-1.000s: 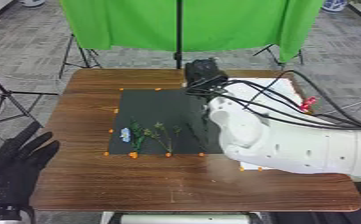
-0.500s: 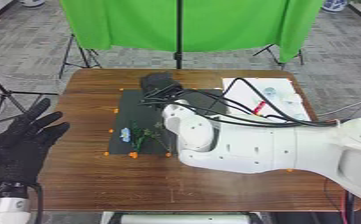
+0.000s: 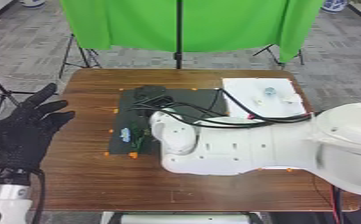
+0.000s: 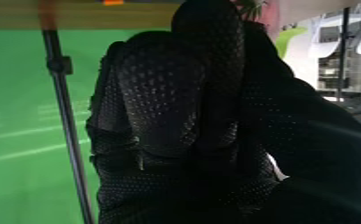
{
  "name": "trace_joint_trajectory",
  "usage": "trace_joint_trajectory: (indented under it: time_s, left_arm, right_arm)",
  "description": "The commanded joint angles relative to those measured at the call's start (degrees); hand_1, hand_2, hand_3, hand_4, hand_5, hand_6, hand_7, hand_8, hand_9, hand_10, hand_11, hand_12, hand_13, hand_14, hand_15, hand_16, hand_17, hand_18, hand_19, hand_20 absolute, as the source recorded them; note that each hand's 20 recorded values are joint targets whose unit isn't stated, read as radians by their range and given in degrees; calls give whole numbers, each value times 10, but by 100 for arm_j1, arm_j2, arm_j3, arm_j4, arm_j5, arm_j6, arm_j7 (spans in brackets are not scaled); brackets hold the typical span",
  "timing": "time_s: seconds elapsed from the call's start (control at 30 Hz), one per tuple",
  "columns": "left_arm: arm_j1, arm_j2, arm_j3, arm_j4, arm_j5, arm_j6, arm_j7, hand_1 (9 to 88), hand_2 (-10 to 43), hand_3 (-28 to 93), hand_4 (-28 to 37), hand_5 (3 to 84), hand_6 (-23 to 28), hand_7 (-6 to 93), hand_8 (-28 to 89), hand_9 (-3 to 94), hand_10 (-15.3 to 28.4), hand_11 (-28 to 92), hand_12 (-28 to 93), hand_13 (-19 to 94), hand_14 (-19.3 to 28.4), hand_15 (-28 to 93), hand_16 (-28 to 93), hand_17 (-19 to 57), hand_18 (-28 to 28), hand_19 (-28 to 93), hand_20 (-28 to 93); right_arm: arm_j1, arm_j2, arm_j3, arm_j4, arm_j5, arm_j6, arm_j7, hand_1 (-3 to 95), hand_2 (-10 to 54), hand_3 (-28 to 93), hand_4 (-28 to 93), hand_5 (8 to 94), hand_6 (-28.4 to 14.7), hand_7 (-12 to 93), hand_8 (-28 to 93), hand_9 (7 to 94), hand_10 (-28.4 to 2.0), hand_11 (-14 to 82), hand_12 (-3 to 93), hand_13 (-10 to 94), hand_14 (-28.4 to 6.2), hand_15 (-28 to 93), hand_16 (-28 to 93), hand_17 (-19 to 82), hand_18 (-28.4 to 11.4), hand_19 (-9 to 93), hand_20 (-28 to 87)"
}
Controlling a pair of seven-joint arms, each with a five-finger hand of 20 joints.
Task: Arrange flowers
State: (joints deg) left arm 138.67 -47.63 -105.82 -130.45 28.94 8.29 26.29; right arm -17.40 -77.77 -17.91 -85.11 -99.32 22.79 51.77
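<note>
Well, in the head view the blue flower (image 3: 125, 134) lies on the dark mat (image 3: 120, 111), close to its left edge and nearer the near left corner than the far one, with some greenery (image 3: 138, 137) just beside it, on the side toward the mat's middle. The right hand (image 3: 150, 94) is above the mat by its far left corner, and the white arm behind it spans the mat's near right corner and a good part of the white sheet (image 3: 239, 90). In the right wrist view, spiky green leaves (image 4: 247, 7) show at the far end of the glove, with a blurred pinkish patch right next to them; how far open this hand is, and whether it has hold of those leaves, I can't tell. On the sheet, a small pale blue piece (image 3: 270, 92) sits near the far edge, and a whitish one (image 3: 289, 99) is closer to the right edge. The left hand (image 3: 24, 132) is beside the table's (image 3: 79, 175) left edge, fingers loosely spread and thumb well out, empty.
</note>
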Motion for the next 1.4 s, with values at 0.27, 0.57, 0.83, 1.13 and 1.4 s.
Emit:
trace_joint_trajectory:
  time_s: [0.27, 0.57, 0.83, 1.13, 1.4]
  left_arm:
    - [-313, -25, -88, 21, 85, -180, -344, 203, 50, 793, -282, 359, 60, 213, -141, 340, 177, 471, 20, 278, 284, 740, -196, -80, 233, 639, 170]
    - [-449, -114, -107, 80, 90, -231, -470, 208, 54, 791, -277, 362, 75, 154, -102, 335, 190, 373, 62, 252, 280, 675, -161, -84, 230, 617, 181]
    - [-598, -273, -170, 120, 96, -256, -707, 210, 56, 788, -274, 361, 79, 140, -97, 332, 191, 338, 81, 245, 278, 654, -147, -85, 227, 602, 195]
    - [-572, -243, -136, 101, 80, -219, -648, 217, 60, 791, -274, 363, 102, 85, -70, 317, 202, 189, 132, 236, 255, 504, -74, -88, 220, 550, 245]
    - [-444, -147, -102, 57, 63, -162, -475, 223, 66, 785, -267, 361, 110, 56, -56, 306, 207, 117, 164, 238, 237, 394, -14, -88, 214, 515, 277]
  right_arm:
    - [355, -303, -9, 121, 153, 178, 332, 516, -95, 675, -283, 828, 48, 161, 15, 937, -66, 333, 173, 863, -41, 582, 217, 317, -162, 829, 166]
    - [264, -236, 35, 183, 163, 85, 443, 503, -95, 638, -283, 812, 45, 169, 6, 937, -58, 331, 170, 863, -38, 579, 215, 317, -158, 830, 170]
    - [41, -165, 288, 167, 62, -202, 265, 498, -95, 587, -283, 787, 43, 180, -10, 937, -56, 311, 172, 858, -39, 577, 213, 312, -159, 830, 171]
    - [-41, -173, 310, 163, -82, -328, 283, 509, -95, 560, -283, 773, 51, 194, -21, 937, -49, 302, 172, 855, -34, 576, 209, 308, -157, 828, 174]
    - [60, -177, 223, 165, -16, -250, 366, 490, -92, 527, -283, 752, 53, 221, -38, 937, -44, 304, 171, 858, -29, 573, 204, 310, -156, 827, 173]
